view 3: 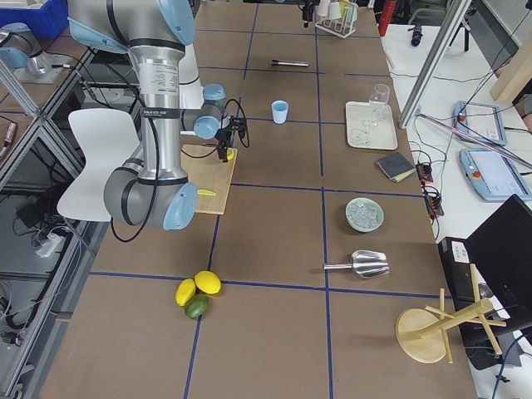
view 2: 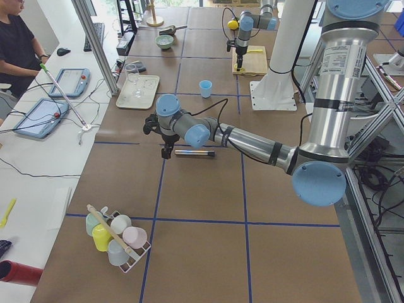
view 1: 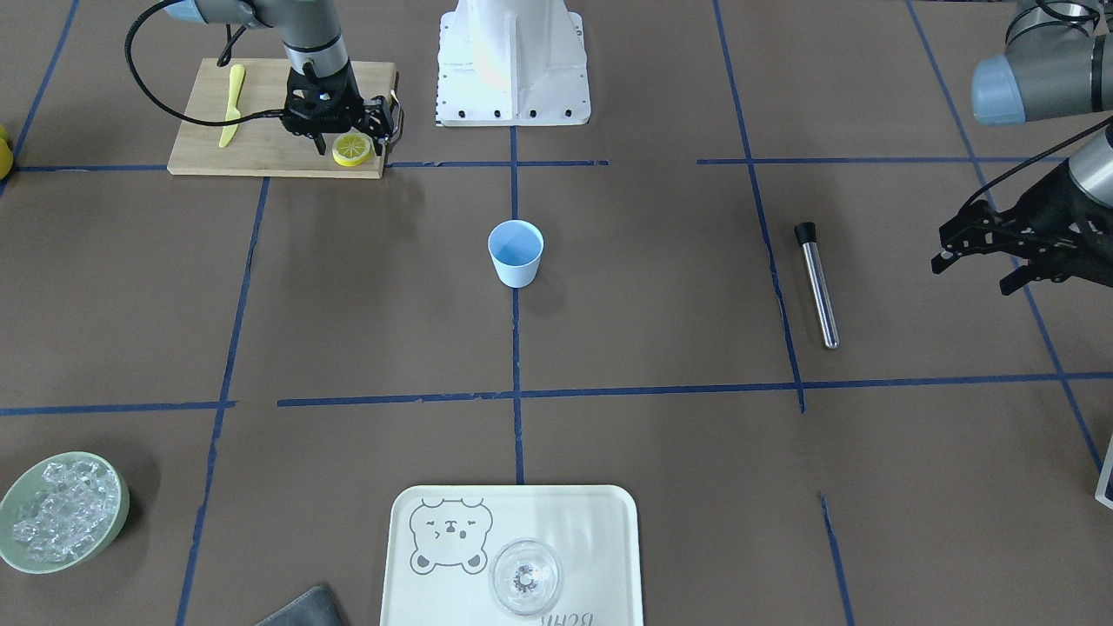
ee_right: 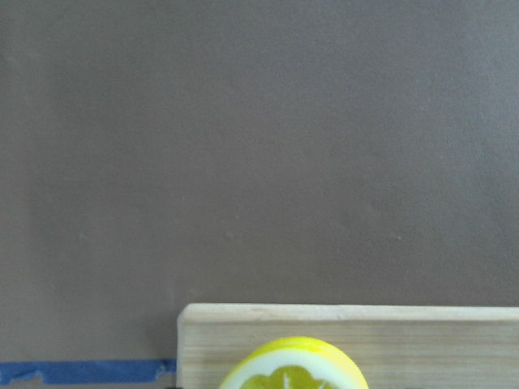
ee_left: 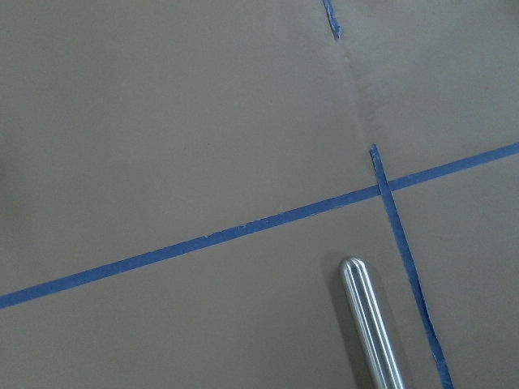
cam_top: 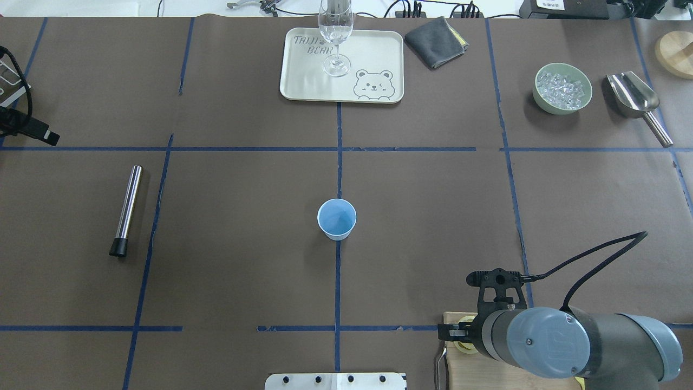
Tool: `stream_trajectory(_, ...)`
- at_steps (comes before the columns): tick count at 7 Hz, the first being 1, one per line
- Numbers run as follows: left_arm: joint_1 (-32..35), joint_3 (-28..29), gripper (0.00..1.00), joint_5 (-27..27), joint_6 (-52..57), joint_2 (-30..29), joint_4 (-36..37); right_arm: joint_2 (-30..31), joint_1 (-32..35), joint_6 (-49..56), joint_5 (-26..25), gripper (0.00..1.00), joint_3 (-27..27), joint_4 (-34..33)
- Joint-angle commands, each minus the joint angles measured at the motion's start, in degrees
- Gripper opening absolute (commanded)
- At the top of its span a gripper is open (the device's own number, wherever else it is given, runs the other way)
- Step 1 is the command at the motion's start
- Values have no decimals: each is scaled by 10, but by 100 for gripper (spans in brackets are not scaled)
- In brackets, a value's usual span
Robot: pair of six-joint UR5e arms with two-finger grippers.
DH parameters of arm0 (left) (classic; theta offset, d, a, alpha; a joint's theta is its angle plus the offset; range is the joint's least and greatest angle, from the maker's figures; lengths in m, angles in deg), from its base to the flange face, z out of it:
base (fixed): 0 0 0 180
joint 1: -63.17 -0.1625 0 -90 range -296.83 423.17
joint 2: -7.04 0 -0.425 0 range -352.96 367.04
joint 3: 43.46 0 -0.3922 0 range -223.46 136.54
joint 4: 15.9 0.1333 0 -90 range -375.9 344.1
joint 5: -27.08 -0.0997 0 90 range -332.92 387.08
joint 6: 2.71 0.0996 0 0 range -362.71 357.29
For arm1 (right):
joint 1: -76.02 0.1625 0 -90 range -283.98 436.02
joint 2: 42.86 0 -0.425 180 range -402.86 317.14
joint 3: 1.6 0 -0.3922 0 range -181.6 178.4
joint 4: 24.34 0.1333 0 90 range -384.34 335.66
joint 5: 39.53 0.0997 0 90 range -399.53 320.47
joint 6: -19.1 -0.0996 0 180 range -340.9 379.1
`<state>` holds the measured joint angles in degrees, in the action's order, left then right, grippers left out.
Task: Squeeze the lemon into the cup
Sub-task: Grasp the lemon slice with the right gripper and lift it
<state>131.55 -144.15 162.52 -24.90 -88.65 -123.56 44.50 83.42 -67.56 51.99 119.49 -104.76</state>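
The lemon, a round yellow slice with a pale segmented face, lies flat near the corner of the wooden cutting board. My right gripper is low over it and open, with a finger on each side of the slice. The lemon shows at the bottom edge of the right wrist view. The light-blue cup stands upright mid-table, also visible from overhead, well away from both grippers. My left gripper hovers open at the table's side, holding nothing.
A yellow knife lies on the board. A steel muddler lies near the left gripper. A tray with a clear glass, a bowl of ice, a scoop and a grey cloth line the far side.
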Motion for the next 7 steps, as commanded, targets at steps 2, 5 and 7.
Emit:
stream_trajectory(2, 0, -1, 100, 0, 0, 0, 0, 3, 2, 0, 6, 47, 4, 0)
stream_trajectory(5, 0, -2, 100, 0, -1, 0, 0, 6, 4, 0, 8, 33, 19, 0)
stream_trajectory(7, 0, -2, 100, 0, -1, -1, 0, 11, 5, 0, 13, 33, 31, -1)
